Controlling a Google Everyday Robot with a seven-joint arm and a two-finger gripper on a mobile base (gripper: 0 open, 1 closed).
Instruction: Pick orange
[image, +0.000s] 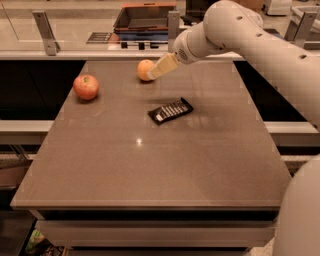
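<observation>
The orange (144, 69) is small, round and pale orange. It rests at the far middle of the brown table (150, 165). My gripper (156, 72) comes in from the right on a white arm. Its pale fingertips overlap the orange's right side only in the camera view. A red apple (86, 86) with yellowish patches sits at the far left of the table, well apart from the gripper.
A black flat packet (170, 110) lies on the table in front of and to the right of the orange, below the arm. A counter with metal posts (46, 32) and a dark tray (145, 20) runs behind the table.
</observation>
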